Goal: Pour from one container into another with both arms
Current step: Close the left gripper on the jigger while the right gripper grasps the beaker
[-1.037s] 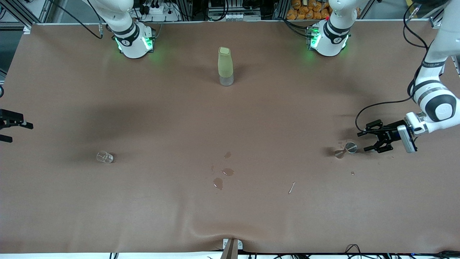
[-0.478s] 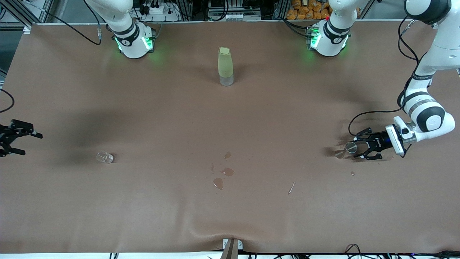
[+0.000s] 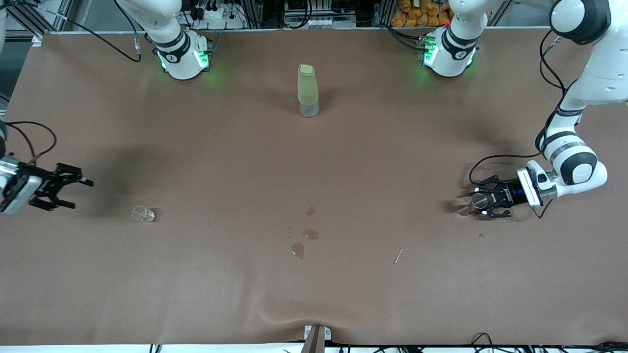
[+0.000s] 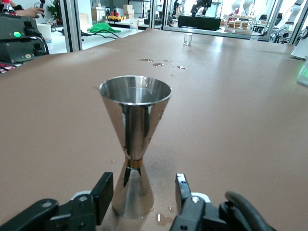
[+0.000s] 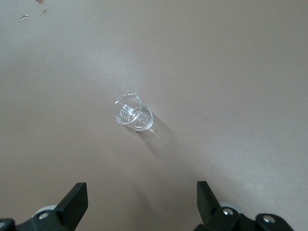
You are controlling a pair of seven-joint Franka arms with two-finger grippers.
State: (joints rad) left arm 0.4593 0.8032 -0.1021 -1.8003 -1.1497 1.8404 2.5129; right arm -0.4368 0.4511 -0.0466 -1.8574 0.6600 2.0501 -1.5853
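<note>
A steel jigger (image 3: 464,210) stands upright near the left arm's end of the table. My left gripper (image 3: 483,202) is low at the table, open, and its fingers straddle the jigger's base (image 4: 133,195) without touching it. In the left wrist view the left gripper (image 4: 142,196) shows a gap on each side of the base. A small clear glass beaker (image 3: 143,214) stands toward the right arm's end. My right gripper (image 3: 81,194) hovers open short of it, apart from it. In the right wrist view the beaker (image 5: 133,113) lies ahead of the open right gripper (image 5: 142,199).
A tall bottle with a pale green sleeve (image 3: 307,90) stands mid-table near the arms' bases. Small wet spills (image 3: 304,235) mark the brown table cover (image 3: 314,162) nearer the front camera, beside a small stick (image 3: 398,255). A droplet (image 3: 481,236) lies close to the jigger.
The left gripper has dropped and slid in until its fingers straddle the jigger. The right gripper has come in from the table's edge toward the beaker.
</note>
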